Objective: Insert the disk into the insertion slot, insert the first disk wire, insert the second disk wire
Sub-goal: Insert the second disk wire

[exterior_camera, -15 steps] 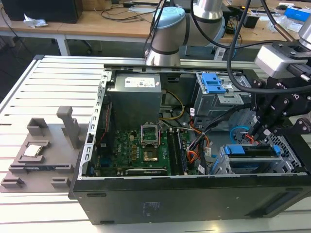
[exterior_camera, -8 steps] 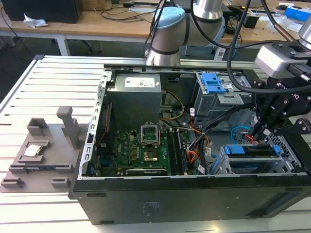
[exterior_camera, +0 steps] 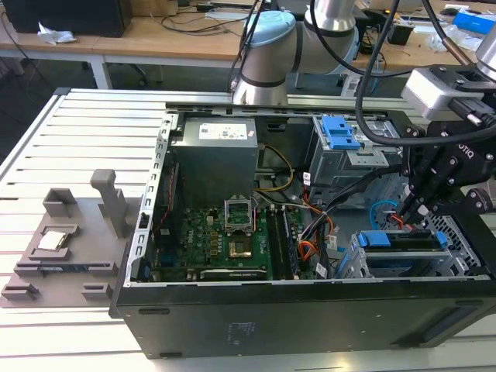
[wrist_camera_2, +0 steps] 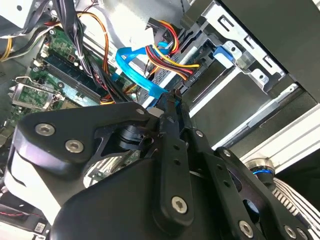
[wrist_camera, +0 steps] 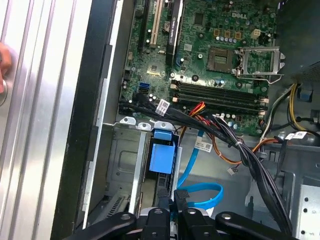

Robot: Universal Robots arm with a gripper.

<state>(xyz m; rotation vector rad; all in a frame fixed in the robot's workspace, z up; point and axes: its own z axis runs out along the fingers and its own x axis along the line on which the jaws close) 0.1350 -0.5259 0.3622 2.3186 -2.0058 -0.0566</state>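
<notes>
Hanging the gripper [exterior_camera: 409, 211] down into the open case [exterior_camera: 232, 325], at the exterior view's right end, just above the slot [exterior_camera: 411, 266]. Pinching what looks like the black plug [wrist_camera: 181, 196] of the blue wire [wrist_camera: 202, 192] between fingers [wrist_camera_2: 172, 131] drawn nearly together, with a bare sliver of gap showing in the first wrist view.

Finding the disk [exterior_camera: 403, 242] already standing on edge in the slot, with the handle end of its blue carrier [wrist_camera: 164, 156] turned towards the motherboard [exterior_camera: 225, 240]. Looping the blue wire just beside the carrier, then trailing it away across the case floor towards the motherboard; in the second wrist view, arching it up from the fingertips and past the coloured strands. Crossing a wire bundle [wrist_camera: 240, 150] of black, red, orange and yellow strands over the space between motherboard and slot.

Standing the taller cage [exterior_camera: 345, 159], with its blue latch [exterior_camera: 341, 132], farther back in the case, on the exterior view's right of the power supply [exterior_camera: 213, 155]. Resting the case on a slatted table [exterior_camera: 46, 132], with a grey fixture [exterior_camera: 108, 205] just beside it on the exterior view's left, bearing a small square chip [exterior_camera: 53, 240]. Rising behind the case, the arm [exterior_camera: 267, 54].
</notes>
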